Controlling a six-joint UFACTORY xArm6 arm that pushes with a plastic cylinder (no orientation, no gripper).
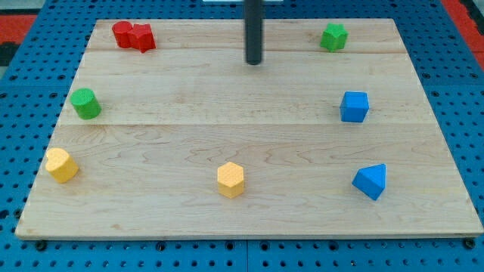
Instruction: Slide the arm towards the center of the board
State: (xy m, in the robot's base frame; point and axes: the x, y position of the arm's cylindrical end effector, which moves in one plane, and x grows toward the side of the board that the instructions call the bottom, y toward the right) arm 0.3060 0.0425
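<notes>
- While my tip (pixel 253 63) sits near the bench (pixel 227 219) top edge, at about 12 o'clock from the bench middle, it touches no block.
- No gripper on this rig, just a straight dark rod, so nothing is held & there's no open/closed state to report.
- Task's thing is the arm itself: rod comes down from the view's top, tip end resting on the wood approx midway between the red pair and the green block at top right.
- Blocks ring the edges: two red blocks (pixel 134 36) touching each other at 10 o'clock, green block (pixel 333 36) at 1 o'clock, blue cube (pixel 354 106) at 3, blue wedge-like block (pixel 370 181) at 4-5.
- Yellow hexagonal block (pixel 231 180) at 6 o'clock, a second yellow block (pixel 60 165) at 8, green cylinder (pixel 86 103) at 9.
- Step in hand, my read: the slide to centre looks barely begun; tip is well apart from the middle.
- Next move, judged: straight pull toward 6 o'clock, stopping at mid-bench. Path looks free of blocks; only risk is overshooting toward the yellow hexagonal block.
</notes>
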